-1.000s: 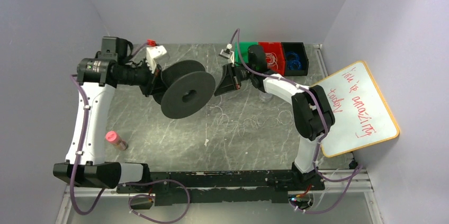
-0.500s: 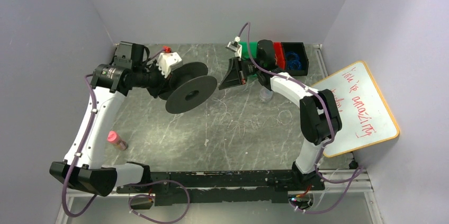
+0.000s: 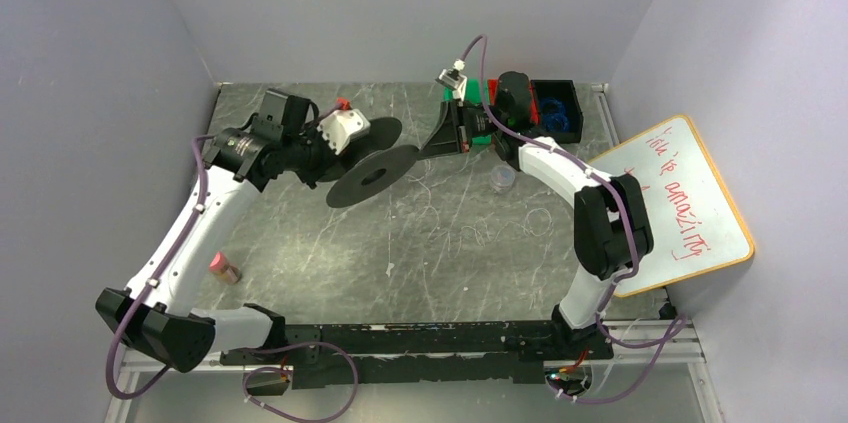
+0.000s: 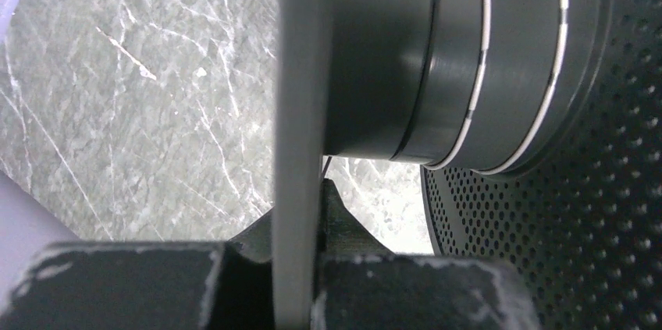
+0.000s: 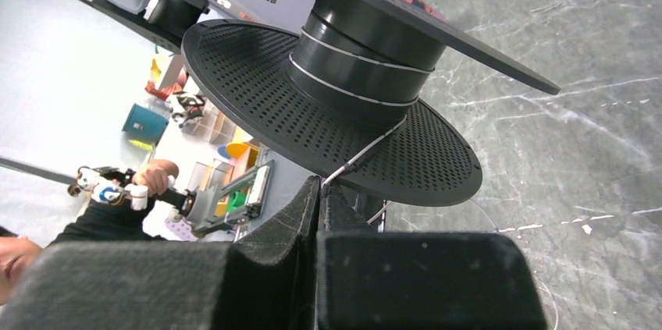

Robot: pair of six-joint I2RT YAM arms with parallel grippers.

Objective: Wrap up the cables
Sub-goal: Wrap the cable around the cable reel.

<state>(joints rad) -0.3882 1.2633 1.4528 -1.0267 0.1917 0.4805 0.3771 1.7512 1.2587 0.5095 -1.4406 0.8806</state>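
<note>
Where both arms reach over it, the grey veined table (image 3: 300,233) forms the work surface. A whiteboard (image 3: 680,208) with red handwriting sits at its right edge, tilted.

The black spool (image 3: 395,163) is held clear of the table at mid-rear, its axis tilted. It has a solid flange, a perforated flange and a thick core between them.

The left gripper (image 4: 300,221) is clamped on the rim of the solid flange, which passes between its fingers. The right gripper (image 5: 318,189) is just beside the rim of the perforated flange. Its fingers are pressed together on the cables (image 5: 367,150).

A black bin (image 3: 545,93) holding a blue wire bundle (image 3: 560,115) stands at the rear right corner. A pink-capped bottle (image 3: 222,266) stands near the left edge. A small clear cup (image 3: 503,179) stands under the right forearm.

The cables run as one thin whitish strand from the right gripper's fingertips up to the spool core. A few turns lie around the core. The remaining length lies in loose curly loops on the table, right of centre.
</note>
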